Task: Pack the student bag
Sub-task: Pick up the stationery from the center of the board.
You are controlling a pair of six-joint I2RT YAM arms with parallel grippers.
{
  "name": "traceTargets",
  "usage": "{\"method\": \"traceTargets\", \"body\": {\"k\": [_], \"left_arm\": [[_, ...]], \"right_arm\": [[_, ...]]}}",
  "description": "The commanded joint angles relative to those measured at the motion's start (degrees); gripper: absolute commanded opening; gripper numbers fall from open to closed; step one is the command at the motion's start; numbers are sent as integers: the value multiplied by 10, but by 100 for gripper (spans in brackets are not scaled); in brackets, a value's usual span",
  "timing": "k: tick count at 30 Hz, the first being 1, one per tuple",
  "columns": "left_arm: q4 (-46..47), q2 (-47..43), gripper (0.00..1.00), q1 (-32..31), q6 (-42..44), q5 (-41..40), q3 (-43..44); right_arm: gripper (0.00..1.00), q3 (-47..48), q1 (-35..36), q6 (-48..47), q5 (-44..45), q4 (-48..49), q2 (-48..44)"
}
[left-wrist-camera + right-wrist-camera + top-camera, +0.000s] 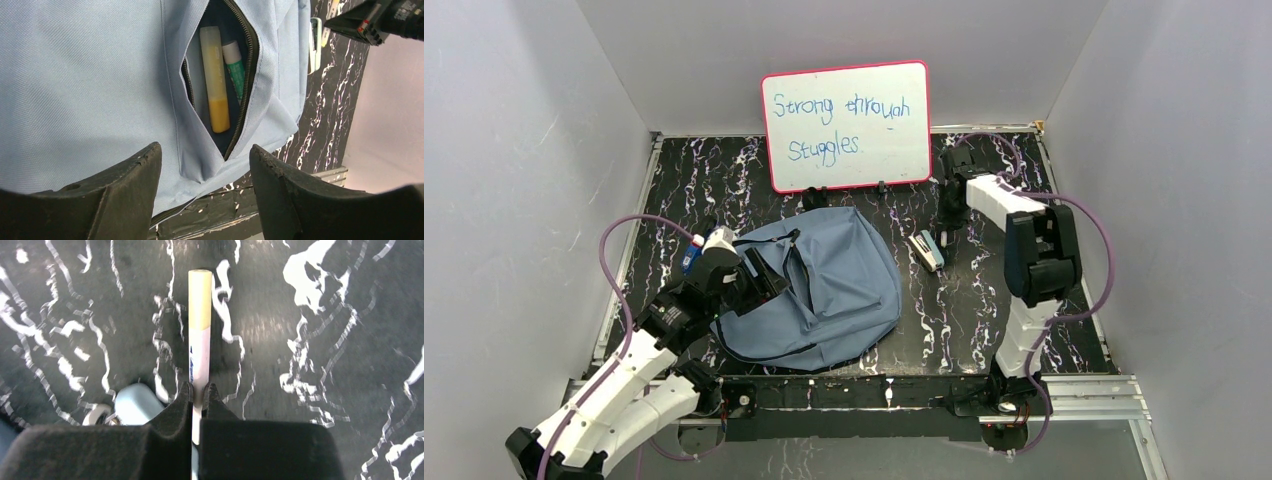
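Yellow-capped pen [199, 330], lower end hidden inside the pinching right claw [198, 391].

The pink-framed whiteboard [845, 125] carried blue handwriting: "Strong through Stuggles." Blue print on the pen [200, 340] was too blurred to read.

The bag [849, 295] is grey-blue with dark zips. Ahead of the black left pincer [205, 156], its pocket shows a yellow marker [215, 80] and a green-and-white stick [234, 64]. In the black right pincer [199, 390] is a white pen [199, 325] with a pale yellow end. The worktop [969, 325] is black, veined white and purple.
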Motion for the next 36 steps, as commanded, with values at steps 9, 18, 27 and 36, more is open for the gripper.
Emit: {"method": "traceTargets", "body": {"k": [9,18,27,36], "left_arm": [[114,11,68,2,-52,12,14],[159,61,75,2,-52,29,53],[177,74,75,2,-56,31,59],[184,68,69,2,-69,23,48]], "right_arm": [[0,-59,41,38,-92,-12,-288],[0,-148,239,119,-246,97,-371],[0,-141,400,189,-177,191,-353],[0,-118,449,221,-151,221,-318]]}}
